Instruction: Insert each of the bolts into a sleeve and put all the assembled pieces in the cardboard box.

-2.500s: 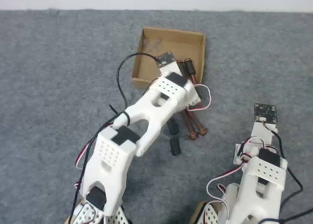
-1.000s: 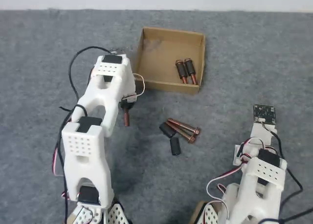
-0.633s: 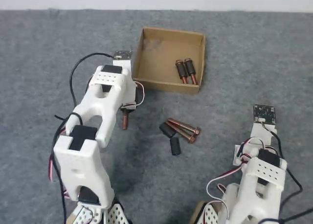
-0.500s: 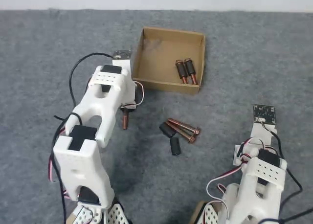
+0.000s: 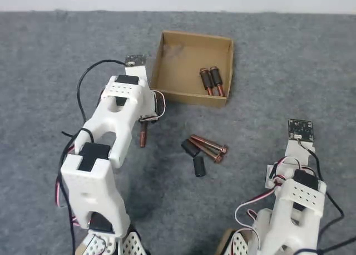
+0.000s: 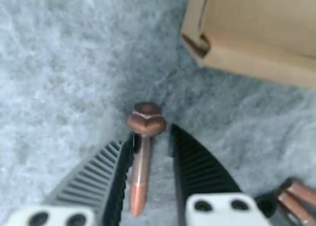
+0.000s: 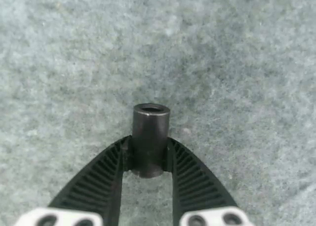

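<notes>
Left wrist view: left end effector point(image 6: 151, 133), jaws slightly parted, straddles a hex-headed copper bolt point(image 6: 145, 121), with a gap on one side. Cardboard box point(image 6: 256, 33) corner lies near; open felted desk point(image 6: 59, 63) elsewhere. Separately, right end effector point(image 7: 148, 139) clamps a black tubular sleeve point(image 7: 150, 130).

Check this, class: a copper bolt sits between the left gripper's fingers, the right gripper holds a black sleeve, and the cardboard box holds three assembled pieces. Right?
Not quite: the high view shows two assembled pieces in the cardboard box, not three. The copper bolt between the fingers of the left gripper and the black sleeve in the right gripper are as stated.
</notes>
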Controlling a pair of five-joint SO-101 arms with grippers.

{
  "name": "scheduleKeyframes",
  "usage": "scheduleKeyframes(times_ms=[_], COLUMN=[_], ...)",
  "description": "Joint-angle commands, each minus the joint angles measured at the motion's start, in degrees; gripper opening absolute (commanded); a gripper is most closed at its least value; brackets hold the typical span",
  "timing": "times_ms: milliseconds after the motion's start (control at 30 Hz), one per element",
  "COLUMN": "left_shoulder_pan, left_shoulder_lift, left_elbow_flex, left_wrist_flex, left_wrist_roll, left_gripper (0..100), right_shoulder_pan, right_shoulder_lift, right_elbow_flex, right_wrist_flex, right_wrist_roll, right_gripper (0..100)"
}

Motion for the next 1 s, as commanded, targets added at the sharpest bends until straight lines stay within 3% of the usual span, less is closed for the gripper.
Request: scheduleKeyframes(times_ms=[0,200,300,500,767,967], left_shoulder_pan=[-0.4,-1.1,-1.0,-3.2,-7.9,-8.3], left_shoulder_lift=[1.2,6.8,7.1,3.7,-5.5,-13.7], left_elbow_flex=[-3.5,-10.1,-10.3,-9.9,-1.3,12.3], left_wrist_flex=[-0.9,5.7,6.0,6.2,-1.5,-9.4], left_wrist_roll=[1.0,0.9,0.8,0.8,0.8,0.9], left_gripper=[8,7,1,1,1,1], right_shoulder_pan=[-0.3,-0.3,-0.3,-0.3,-0.3,-1.4], right_shoulder_lift=[-1.9,-1.9,-1.9,-1.9,-1.9,-2.1], right_elbow_flex=[-0.5,-0.5,-0.5,-0.4,-0.4,-0.3], right_wrist_flex=[-0.5,-0.5,-0.6,-0.7,-0.8,-3.5], right_wrist_roll=[1.1,1.1,1.1,1.0,0.9,0.5], right_gripper=[0.7,0.7,0.7,0.7,0.7,0.7])
